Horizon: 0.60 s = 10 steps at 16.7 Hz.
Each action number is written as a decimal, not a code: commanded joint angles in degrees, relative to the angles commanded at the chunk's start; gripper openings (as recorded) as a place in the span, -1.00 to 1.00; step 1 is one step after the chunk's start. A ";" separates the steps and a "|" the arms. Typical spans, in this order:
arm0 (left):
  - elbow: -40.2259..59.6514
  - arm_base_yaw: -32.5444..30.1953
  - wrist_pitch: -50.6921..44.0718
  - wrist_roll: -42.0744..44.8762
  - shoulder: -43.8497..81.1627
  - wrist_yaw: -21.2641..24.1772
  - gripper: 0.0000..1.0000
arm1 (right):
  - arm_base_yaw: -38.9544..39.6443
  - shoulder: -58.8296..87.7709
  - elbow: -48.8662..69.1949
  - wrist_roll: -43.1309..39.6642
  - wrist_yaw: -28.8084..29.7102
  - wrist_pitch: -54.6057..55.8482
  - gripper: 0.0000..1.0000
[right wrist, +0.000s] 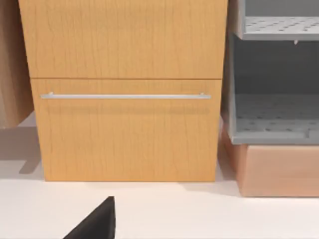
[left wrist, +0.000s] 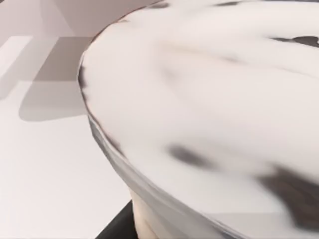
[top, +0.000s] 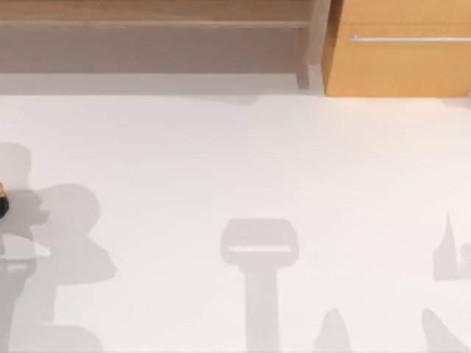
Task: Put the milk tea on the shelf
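The milk tea (left wrist: 209, 99) is seen very close in the left wrist view: a wide white lid with dark blotches over a beige cup body (left wrist: 144, 224). A dark part of my left gripper (left wrist: 117, 225) sits right beside the cup's lower side. At the top view's left edge a pale translucent disc (top: 22, 250) and a small dark-and-orange bit (top: 2, 200) poke into view. The shelf (top: 147, 15), a light-brown board over a grey recess with a grey post (top: 316, 37), runs along the far left. A dark tip of my right gripper (right wrist: 94, 224) faces the cabinet.
An orange-wood cabinet (top: 397, 66) with a silver bar handle (right wrist: 124, 96) stands at the far right, beside the shelf's post. Right of it in the right wrist view is a grey perforated rack (right wrist: 274, 119) on a brown box (right wrist: 279, 172). The white floor (top: 235, 162) stretches between.
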 joint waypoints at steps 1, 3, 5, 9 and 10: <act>0.00 0.00 0.00 0.00 0.00 0.00 -1.00 | 0.00 0.00 0.00 0.00 0.00 0.00 1.00; 0.00 0.00 0.00 0.00 0.00 0.00 -1.00 | 0.00 0.00 0.00 0.00 0.00 0.00 1.00; 0.00 0.00 0.00 0.00 0.00 0.00 -1.00 | 0.00 0.00 0.00 0.00 0.00 0.00 1.00; -0.08 0.04 -0.01 0.10 0.00 -0.01 -1.00 | 0.00 0.00 0.00 0.00 0.00 0.00 1.00; -0.05 0.03 -0.23 0.11 -0.21 -0.03 -1.00 | 0.00 0.00 0.00 0.00 0.00 0.00 1.00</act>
